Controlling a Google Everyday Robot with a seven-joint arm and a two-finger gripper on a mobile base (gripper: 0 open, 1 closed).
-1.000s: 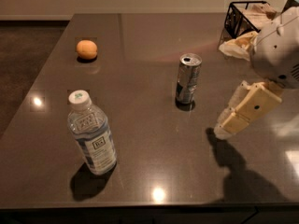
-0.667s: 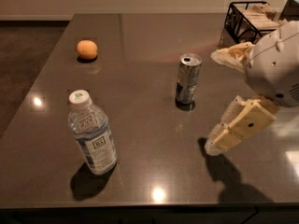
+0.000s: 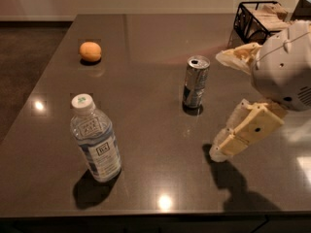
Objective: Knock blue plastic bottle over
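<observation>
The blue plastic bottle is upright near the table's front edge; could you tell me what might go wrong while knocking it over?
The gripper hangs to the right of the blue plastic bottle, with the drink can close by; a wide sweep might tip the can instead. Once toppled, the bottle could roll off the front of the table.

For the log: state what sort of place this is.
Probably a break-room counter: dark polished countertop holding a clear plastic water bottle, a silver-blue drink can and a black wire basket. Pincer hangs right of the can.
</observation>
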